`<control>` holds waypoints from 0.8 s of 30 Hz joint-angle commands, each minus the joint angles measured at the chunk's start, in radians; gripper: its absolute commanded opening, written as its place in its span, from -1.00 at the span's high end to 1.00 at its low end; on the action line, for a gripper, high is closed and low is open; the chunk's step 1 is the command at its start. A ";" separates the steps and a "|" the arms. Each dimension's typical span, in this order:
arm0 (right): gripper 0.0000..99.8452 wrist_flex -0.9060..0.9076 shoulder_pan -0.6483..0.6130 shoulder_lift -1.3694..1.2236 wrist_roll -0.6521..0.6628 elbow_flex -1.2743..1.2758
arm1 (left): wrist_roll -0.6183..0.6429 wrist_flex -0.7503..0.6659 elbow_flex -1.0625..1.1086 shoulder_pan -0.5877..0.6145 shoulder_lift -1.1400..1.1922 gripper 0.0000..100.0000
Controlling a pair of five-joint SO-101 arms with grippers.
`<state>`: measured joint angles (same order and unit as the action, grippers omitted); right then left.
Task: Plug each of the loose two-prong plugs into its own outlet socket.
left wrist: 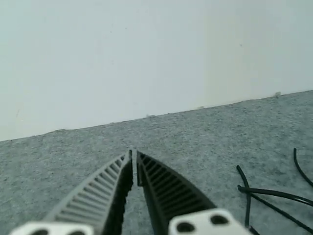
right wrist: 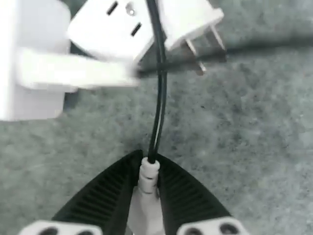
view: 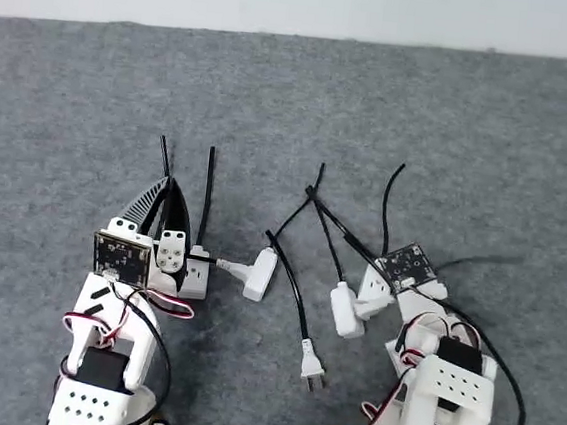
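Right gripper (right wrist: 147,161) is clamping a plug (right wrist: 144,200), its cord end facing the socket (right wrist: 110,27) just ahead; left gripper (left wrist: 134,154) is sitting shut, empty.

From my station the light reads bright, even and diffuse, falling from overhead. On the high view the grey surface (view: 294,103) is lit evenly from edge to edge, and the black cords (view: 301,295) drop only thin, soft shadows close beside themselves. On the right wrist view the white outlet socket (right wrist: 105,24) nearly washes out. A dark shadow lies under the pronged plug (right wrist: 190,22), and the plug (right wrist: 148,174) pinched in the right claw (right wrist: 146,164) glares pale against the black fingers (right wrist: 110,196).
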<state>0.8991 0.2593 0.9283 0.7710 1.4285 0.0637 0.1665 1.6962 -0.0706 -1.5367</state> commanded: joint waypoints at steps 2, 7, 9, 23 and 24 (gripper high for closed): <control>0.98 -0.019 0.015 0.005 -0.043 -0.075 | -0.011 -0.031 -0.007 -0.008 0.002 0.98; 0.81 -0.010 -0.058 0.005 -0.127 -0.078 | -0.011 -0.031 -0.007 -0.008 0.002 0.98; 0.68 -0.008 -0.088 0.005 -0.163 -0.077 | -0.011 -0.031 -0.007 -0.008 0.002 0.98; 0.56 -0.018 -0.225 0.005 -0.269 0.032 | -0.011 -0.032 -0.007 -0.008 0.002 0.98; 0.56 -0.016 -0.223 0.007 -0.269 0.048 | -0.011 -0.032 -0.007 -0.008 0.002 0.98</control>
<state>0.8976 0.0399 0.9283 0.5148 1.4546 0.0637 0.1665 1.6962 -0.0706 -1.5367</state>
